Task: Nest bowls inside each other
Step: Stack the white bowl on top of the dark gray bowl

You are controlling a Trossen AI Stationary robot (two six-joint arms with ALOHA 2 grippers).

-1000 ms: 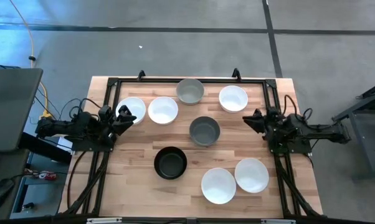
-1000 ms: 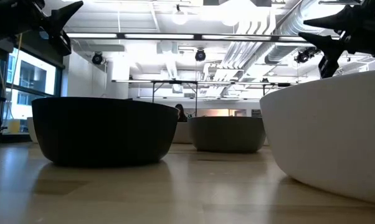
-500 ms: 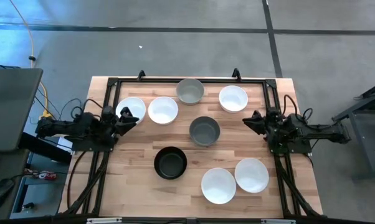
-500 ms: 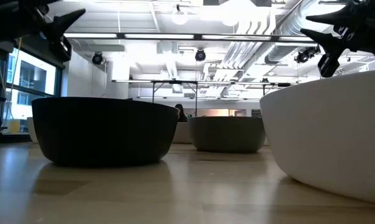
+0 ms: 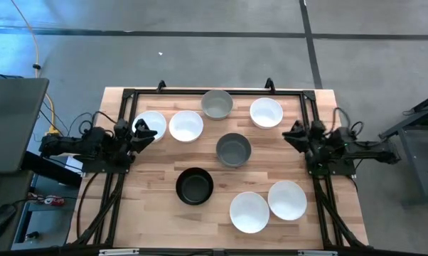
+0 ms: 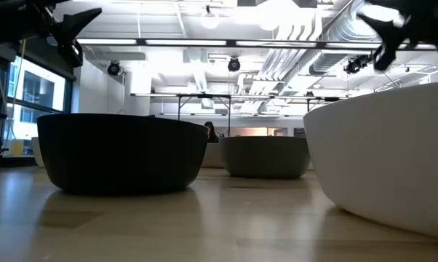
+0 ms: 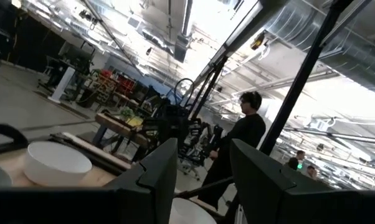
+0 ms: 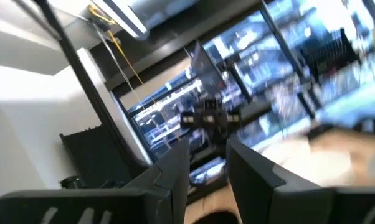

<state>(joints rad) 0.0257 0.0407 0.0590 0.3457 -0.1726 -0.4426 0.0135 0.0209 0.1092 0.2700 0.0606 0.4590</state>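
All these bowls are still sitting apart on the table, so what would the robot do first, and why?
Probably lower the left hand onto the white bowl right under it and grip the rim. That hand is open and empty, no bowl is nested yet, and another white bowl sits just beside it to take it.

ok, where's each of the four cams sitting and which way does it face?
High: overhead, straight down on table; both arms, left gripper, right gripper.
Low: tabletop height, level past black bowl into the room; arms at the top corners.
Left wrist: tilted up at the ceiling, past its own open fingers; a person beyond.
Right wrist: tilted up, blurred, own fingers.
Shared: black bowl, high and low.
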